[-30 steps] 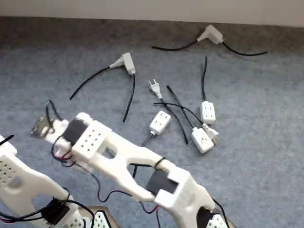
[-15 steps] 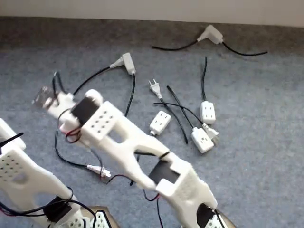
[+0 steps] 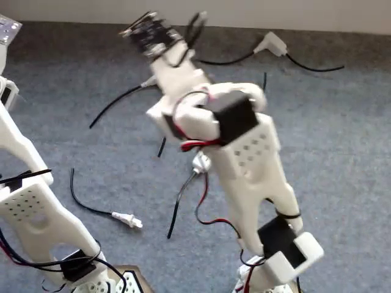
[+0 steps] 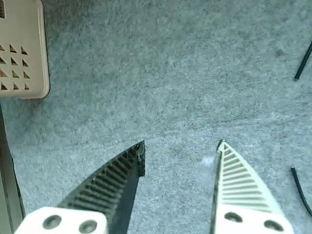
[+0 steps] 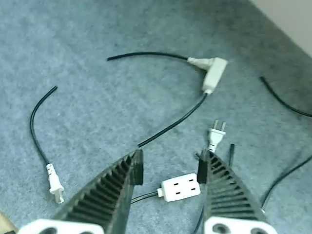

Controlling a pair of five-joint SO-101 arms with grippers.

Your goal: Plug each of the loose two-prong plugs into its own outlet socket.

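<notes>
Between the tips of the right gripper (image 5: 170, 157) there is a wide gap. Its jaws are apart and hold nothing. Through that gap a white socket block (image 5: 180, 189) can be seen on the gray carpet (image 5: 87, 29), with a thin black cord coming out of one end. Just beside it, near the tip of one jaw, lies the pronged plug (image 5: 216, 134), white with two metal pins. Farther out is a joined pair (image 5: 210, 73), a plug pushed into a white socket, with a black cord at each end. Well apart from these lies the far plug (image 5: 54, 183), at the end of a curved cord (image 5: 34, 122).

The left gripper (image 4: 180, 145) has its jaws apart too, with bare carpet under them. A beige box (image 4: 22, 48) with little triangle holes sits near it.

From high up, the right arm (image 3: 244, 152) stretches across the middle of the carpet and the left arm (image 3: 30, 207) stands at the side. The far plug (image 3: 125, 218) lies between them. A back pair (image 3: 272, 43), also joined, rests near the carpet's far edge.
</notes>
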